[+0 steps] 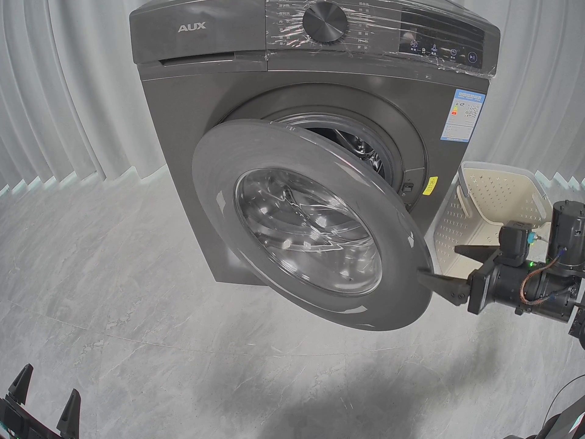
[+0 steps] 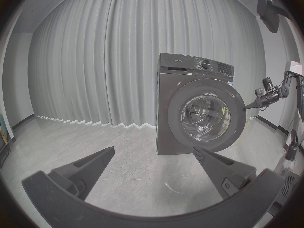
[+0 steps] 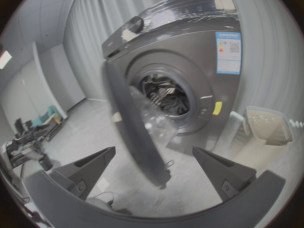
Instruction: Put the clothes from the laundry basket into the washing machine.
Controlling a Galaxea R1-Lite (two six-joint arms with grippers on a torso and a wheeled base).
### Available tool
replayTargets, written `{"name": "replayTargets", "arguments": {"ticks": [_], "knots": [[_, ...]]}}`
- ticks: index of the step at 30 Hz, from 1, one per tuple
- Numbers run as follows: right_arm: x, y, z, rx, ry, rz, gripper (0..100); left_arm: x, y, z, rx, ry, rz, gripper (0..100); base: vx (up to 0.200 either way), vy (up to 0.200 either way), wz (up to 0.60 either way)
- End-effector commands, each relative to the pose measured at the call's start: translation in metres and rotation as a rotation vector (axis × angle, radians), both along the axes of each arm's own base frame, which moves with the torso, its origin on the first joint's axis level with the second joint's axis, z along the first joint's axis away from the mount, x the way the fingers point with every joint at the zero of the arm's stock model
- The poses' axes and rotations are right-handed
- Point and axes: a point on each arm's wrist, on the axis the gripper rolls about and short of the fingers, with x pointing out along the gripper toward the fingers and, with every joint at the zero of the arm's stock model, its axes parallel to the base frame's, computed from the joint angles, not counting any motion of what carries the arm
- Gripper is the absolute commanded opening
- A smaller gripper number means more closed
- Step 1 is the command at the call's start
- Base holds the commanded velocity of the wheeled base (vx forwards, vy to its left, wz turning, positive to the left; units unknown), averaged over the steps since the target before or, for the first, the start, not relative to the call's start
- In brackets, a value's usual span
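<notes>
My open right end effector (image 1: 456, 267) sits at the grey round glass-windowed door (image 1: 304, 227) rim; I'd push steadily and squarely to shut it.

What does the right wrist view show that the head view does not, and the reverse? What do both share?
Right wrist view: dark clothes already inside the drum, and the door seen edge-on between the fingers of the open right hand. Head view: the open left hand low at the robot's left, and the right hand at the door's free edge, the door's glass facing the camera. Both: the washing machine, its open door, the laundry basket beside it.
</notes>
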Motion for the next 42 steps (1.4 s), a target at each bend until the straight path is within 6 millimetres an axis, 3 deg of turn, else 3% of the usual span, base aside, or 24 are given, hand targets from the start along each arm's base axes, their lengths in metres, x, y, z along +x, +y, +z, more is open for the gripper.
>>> {"name": "replayTargets", "arguments": {"ticks": [1,5,10,15,19,35,42], "knots": [[0.028,0.005,-0.006,-0.002,-0.010,-0.101,100,0.000,0.000,-0.005,-0.001,0.006,0.002,100,0.000,0.000,0.00],[0.043,-0.020,0.003,0.044,-0.098,-0.247,100,0.000,0.000,-0.005,-0.002,0.006,0.002,100,0.000,0.000,0.00],[0.022,-0.028,-0.010,0.027,-0.056,-0.242,100,0.000,0.000,-0.005,0.001,0.006,0.002,100,0.000,0.000,0.00],[-0.011,-0.006,-0.028,0.009,0.009,-0.066,100,0.000,0.000,-0.005,-0.001,0.006,0.002,100,0.120,0.000,0.00],[-0.021,0.012,-0.026,0.032,0.016,0.059,100,0.000,0.000,-0.005,-0.001,0.006,0.002,100,0.200,0.000,0.00],[0.015,0.036,-0.016,0.129,-0.071,0.056,100,0.000,0.000,-0.005,-0.001,0.006,0.002,100,0.200,0.000,0.00],[0.038,0.046,0.001,0.210,-0.241,-0.005,100,0.000,0.000,-0.005,-0.001,0.007,0.002,100,0.029,0.000,0.00]]}}
